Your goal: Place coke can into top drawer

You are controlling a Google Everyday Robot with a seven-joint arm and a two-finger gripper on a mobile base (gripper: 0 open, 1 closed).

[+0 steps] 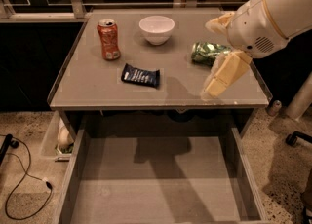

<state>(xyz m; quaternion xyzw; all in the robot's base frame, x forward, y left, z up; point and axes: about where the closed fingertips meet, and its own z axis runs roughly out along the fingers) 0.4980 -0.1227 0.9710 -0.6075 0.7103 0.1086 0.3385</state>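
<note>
The coke can (108, 39), red-orange with a silver top, stands upright at the back left of the tabletop (97, 89). The top drawer (156, 189) is pulled out below the table's front edge, and its grey bottom is bare. My gripper (215, 52) comes in from the right over the right side of the tabletop, far to the right of the coke can. Its cream fingers (225, 74) are spread apart and hold nothing. Both fingers are still well above the height of the green can (207, 52).
A white bowl (156, 28) stands at the back middle of the table. A dark blue snack packet (140, 75) lies in the middle. The dented green can lies on its side at the right. A cable (24, 189) runs on the floor at the left.
</note>
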